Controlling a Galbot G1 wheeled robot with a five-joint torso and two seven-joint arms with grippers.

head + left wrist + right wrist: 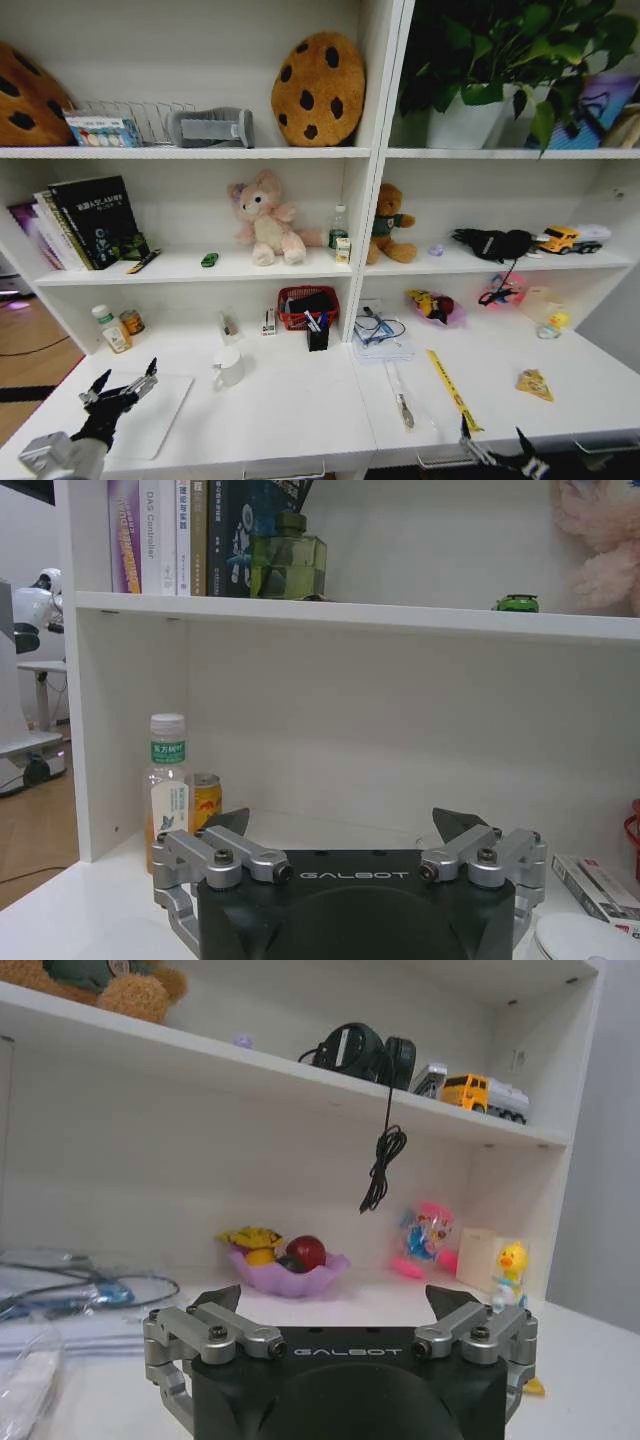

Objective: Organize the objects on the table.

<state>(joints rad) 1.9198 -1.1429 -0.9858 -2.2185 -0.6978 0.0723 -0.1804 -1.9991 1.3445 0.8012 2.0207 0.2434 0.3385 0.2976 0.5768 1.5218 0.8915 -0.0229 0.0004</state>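
Both open claws, left (344, 832) and right (334, 1307), read "GALBOT".

The right tool (495, 447) is partly cut by the head view's near edge. A cookie cushion (28, 95) on the top shelf is clipped at the left edge. The pens (316, 322) in the black holder are small but can be told apart.

This looks like a staged room in a robot lab, dressed as a home study. White shelves (200, 153) over a desk (290, 400) hold books (90, 220), plush toys (265, 217) and a plant (500, 50), and another robot (30, 610) stands beyond.
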